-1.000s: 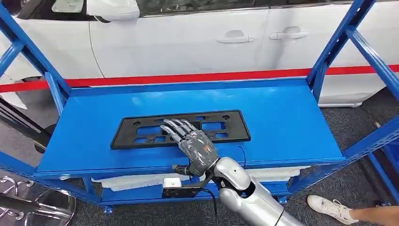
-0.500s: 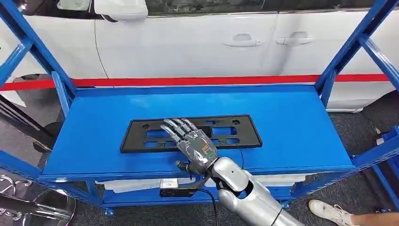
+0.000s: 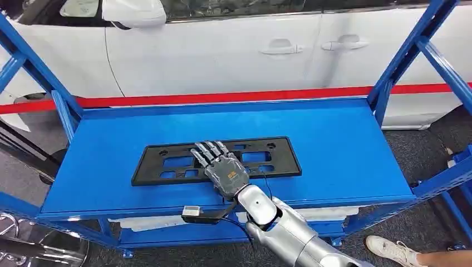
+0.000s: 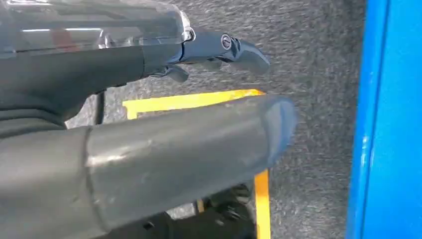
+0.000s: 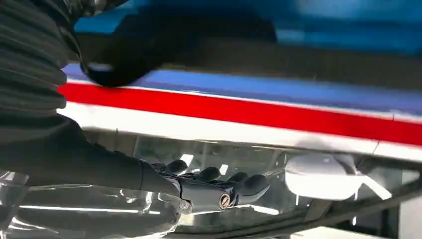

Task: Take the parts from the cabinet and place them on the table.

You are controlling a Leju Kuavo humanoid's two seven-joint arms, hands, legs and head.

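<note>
A flat black frame part point(image 3: 147, 167) with several cut-outs lies in the middle of the blue top shelf point(image 3: 334, 150) of the rack. My right hand point(image 3: 222, 169) is stretched over the part's middle, fingers straight and slightly apart, gripping nothing. I cannot tell whether the palm touches the part. In the right wrist view the part is a dark band point(image 5: 298, 55) past the outstretched fingers point(image 5: 239, 186). My left hand point(image 4: 164, 149) hangs beside the rack above the carpet, thumb and fingers extended, holding nothing.
A white car point(image 3: 222, 50) with a red stripe point(image 3: 222, 95) stands close behind the rack. Slanted blue uprights point(image 3: 398, 61) frame both ends of the shelf. A person's white shoe point(image 3: 389, 245) is on the floor at the right. Yellow floor tape point(image 4: 261, 199) runs under the left hand.
The whole picture swayed a little as the camera moved. My right hand stays over the part, and its wrist has come slightly further in over the shelf's front edge. The part has not moved.
</note>
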